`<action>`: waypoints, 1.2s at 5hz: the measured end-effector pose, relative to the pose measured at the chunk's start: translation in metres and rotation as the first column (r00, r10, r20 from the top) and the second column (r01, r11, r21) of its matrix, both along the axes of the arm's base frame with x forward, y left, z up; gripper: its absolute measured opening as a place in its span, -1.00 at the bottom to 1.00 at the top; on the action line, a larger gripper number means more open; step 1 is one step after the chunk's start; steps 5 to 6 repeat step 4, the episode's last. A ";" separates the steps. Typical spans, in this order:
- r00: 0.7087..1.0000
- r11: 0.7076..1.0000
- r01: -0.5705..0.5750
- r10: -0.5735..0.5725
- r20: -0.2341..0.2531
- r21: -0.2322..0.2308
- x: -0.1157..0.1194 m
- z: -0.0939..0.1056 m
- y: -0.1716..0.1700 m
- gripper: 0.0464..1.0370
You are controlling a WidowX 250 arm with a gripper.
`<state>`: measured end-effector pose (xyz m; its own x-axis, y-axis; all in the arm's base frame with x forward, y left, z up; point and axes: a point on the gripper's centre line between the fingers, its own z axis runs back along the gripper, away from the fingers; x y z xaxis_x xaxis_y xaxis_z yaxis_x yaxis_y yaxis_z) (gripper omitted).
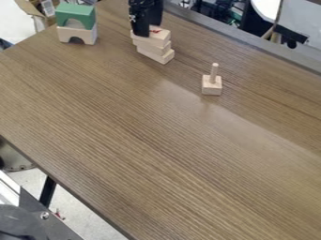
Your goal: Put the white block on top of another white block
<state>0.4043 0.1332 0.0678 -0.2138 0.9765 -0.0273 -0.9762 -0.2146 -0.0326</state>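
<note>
"How many white blocks (pixel 164 56) has the gripper (pixel 149 30)?"

"Three, stacked beneath it; its grip, wide or narrow, can't be told."

"Others?"

"Two arches, green (pixel 69 13) on pale (pixel 65 33), viewed left of it; one pegged block (pixel 212 87), right."

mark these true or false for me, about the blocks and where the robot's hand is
1. The green arch sits on top of a white arch. True.
2. The hand is over the green arch. False: it is at the top of the stack of flat white blocks.
3. That stack is three blocks high. True.
4. The square block with a peg lies tipped on its side. False: it stands upright, peg pointing up.
5. The stacked flat blocks line up flush with one another. False: they are offset, with edges sticking out unevenly.
</note>
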 end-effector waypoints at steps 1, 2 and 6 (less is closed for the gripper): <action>1.000 1.000 -0.006 0.006 -0.009 -0.008 0.000 -0.004 -0.001 0.93; 1.000 0.999 0.006 -0.007 -0.021 -0.040 -0.003 -0.002 -0.005 0.92; 0.982 0.986 -0.123 0.137 0.129 -0.113 -0.020 0.093 0.045 0.92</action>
